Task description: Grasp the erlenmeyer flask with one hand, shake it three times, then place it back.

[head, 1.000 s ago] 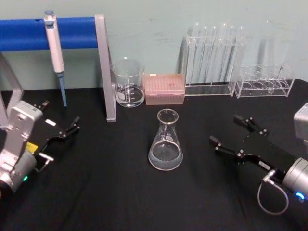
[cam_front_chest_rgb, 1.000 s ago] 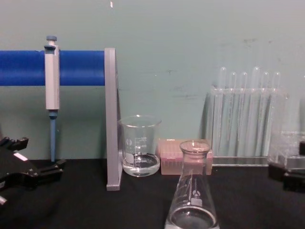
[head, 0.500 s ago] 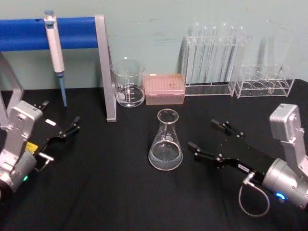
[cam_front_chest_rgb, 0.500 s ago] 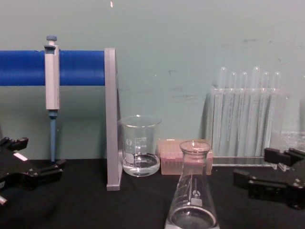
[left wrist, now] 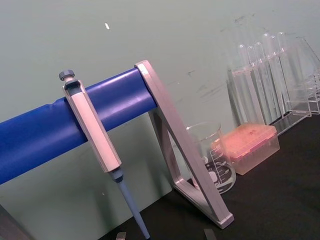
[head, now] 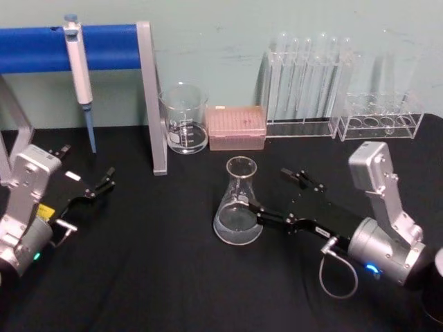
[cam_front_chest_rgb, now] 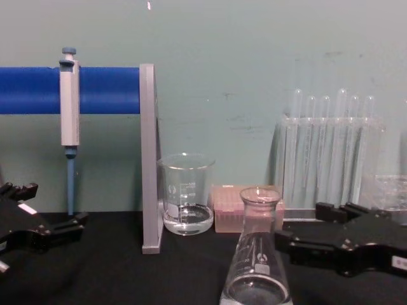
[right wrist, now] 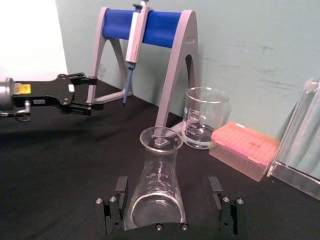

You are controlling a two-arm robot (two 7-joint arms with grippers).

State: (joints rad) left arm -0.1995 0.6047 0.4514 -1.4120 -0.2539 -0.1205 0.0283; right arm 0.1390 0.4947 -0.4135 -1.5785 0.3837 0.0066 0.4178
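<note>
Right gripper [head: 270,189] has slid in from the right, jaws wide; the erlenmeyer flask [head: 237,207] stands upright on the black surface [head: 152,263], centred just ahead of their gap. Left gripper [head: 86,187] sits parked far left, jaws apart

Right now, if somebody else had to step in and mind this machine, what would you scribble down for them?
Right end effector: open, low over the table, fingers level with the flask's right side, not closed on it.
Left end effector: open, parked at the table's left side, holding nothing.
Flask: upright on the table in the middle, with a little clear liquid in the bottom.
Done: the right arm is lined up for the grab.
Left: close on the flask, lift it, shake three times, set it back down.
</note>
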